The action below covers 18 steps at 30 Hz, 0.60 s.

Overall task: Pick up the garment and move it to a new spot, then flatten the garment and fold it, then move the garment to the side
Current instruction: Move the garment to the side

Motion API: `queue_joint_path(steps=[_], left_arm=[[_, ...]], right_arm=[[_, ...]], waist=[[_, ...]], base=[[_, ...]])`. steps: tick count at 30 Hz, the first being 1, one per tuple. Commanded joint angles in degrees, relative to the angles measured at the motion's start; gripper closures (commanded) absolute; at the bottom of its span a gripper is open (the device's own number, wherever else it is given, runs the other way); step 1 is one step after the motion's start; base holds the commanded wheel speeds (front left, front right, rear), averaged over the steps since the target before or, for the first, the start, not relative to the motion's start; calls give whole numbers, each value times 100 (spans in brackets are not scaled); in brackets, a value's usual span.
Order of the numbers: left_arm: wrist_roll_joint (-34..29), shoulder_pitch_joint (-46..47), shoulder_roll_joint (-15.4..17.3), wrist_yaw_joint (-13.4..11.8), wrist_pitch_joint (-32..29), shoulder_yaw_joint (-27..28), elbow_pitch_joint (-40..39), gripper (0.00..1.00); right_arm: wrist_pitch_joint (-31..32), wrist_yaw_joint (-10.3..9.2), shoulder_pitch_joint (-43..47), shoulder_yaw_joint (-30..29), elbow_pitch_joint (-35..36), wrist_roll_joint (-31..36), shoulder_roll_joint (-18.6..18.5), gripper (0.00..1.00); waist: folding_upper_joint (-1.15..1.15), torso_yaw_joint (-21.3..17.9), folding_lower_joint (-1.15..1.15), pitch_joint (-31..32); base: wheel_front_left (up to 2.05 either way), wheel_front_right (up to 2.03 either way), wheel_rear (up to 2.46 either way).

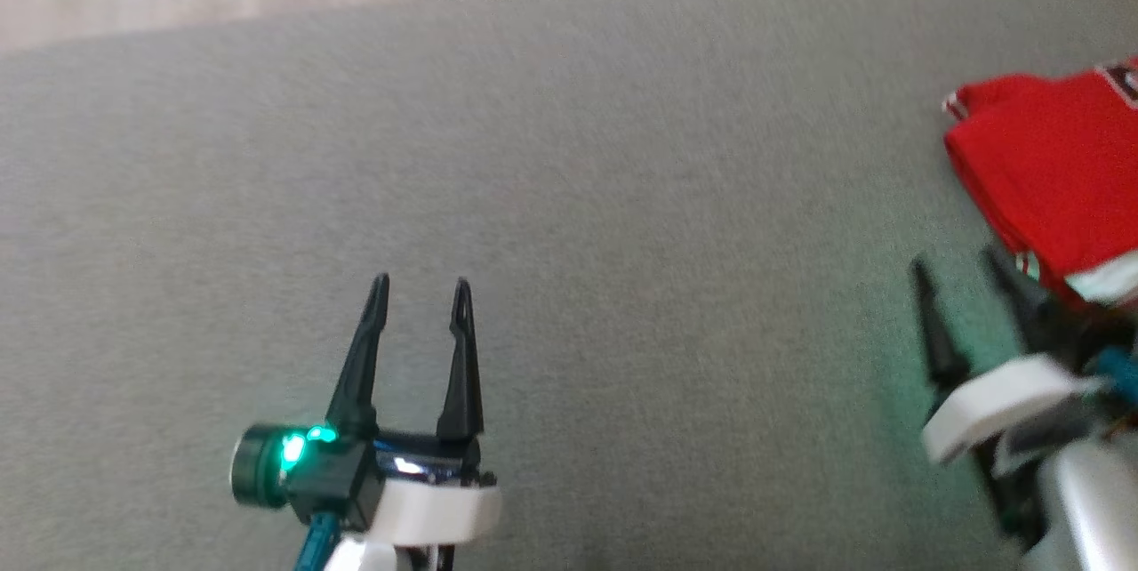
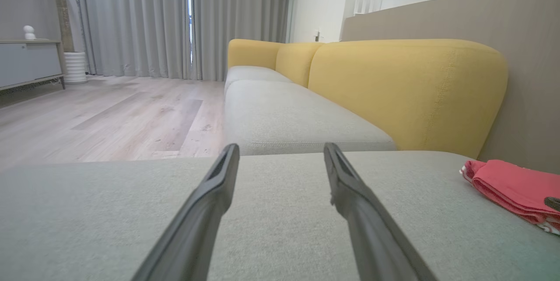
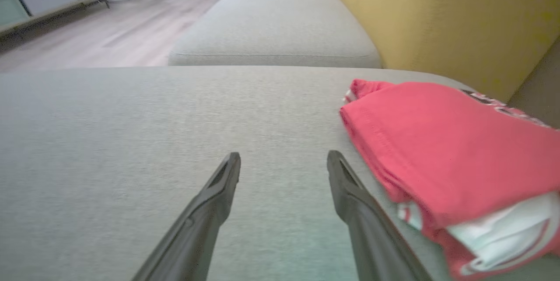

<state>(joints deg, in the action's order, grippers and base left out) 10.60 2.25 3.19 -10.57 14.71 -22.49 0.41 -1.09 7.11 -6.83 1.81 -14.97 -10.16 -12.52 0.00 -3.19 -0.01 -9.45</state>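
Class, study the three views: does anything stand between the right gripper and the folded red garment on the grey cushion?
Nothing visible does. The open right gripper sits close beside the garment over the bare cushion, and no object lies between its nearer finger and the fabric's edge.

Premises: domestic living room. Evidence: a long sofa (image 2: 407,93) with mustard-yellow backs and grey seat cushions (image 2: 284,114). A pale wood-plank floor (image 2: 109,119) runs along the sofa's open front. Floor-length grey curtains (image 2: 135,18) hang beyond the sofa's far end. Across the floor from the sofa stands a low grey sideboard (image 2: 26,62), with a white ribbed pot (image 2: 75,67) beside it and a small white ornament (image 2: 29,32) on top.
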Motion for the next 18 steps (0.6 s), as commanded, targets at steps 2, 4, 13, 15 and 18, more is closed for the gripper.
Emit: queue_joint_path(steps=[2,4,13,15,18], left_arm=[[-25,-6,-31,3,29,162,-128,0],[-22,-119,-31,35,29,182,-107,0],[-302,-609,-31,98,29,346,-314,0],[-344,-723,-31,118,29,394,-311,0],[-365,-898,-10,199,29,459,-207,0]], right_arm=[[-341,37,68,262,55,-151,58,0],[-717,37,198,391,-122,-268,198,0],[-1385,37,724,426,63,-120,629,0],[-1387,37,951,250,413,-39,712,0],[-1389,37,1334,88,851,128,791,0]], waist=[[0,324,1,463],[0,434,1,660],[0,808,1,1209],[0,860,1,1279],[0,901,1,1381]], base=[[0,0,0],[0,0,0],[0,0,0],[0,0,0],[0,0,0]])
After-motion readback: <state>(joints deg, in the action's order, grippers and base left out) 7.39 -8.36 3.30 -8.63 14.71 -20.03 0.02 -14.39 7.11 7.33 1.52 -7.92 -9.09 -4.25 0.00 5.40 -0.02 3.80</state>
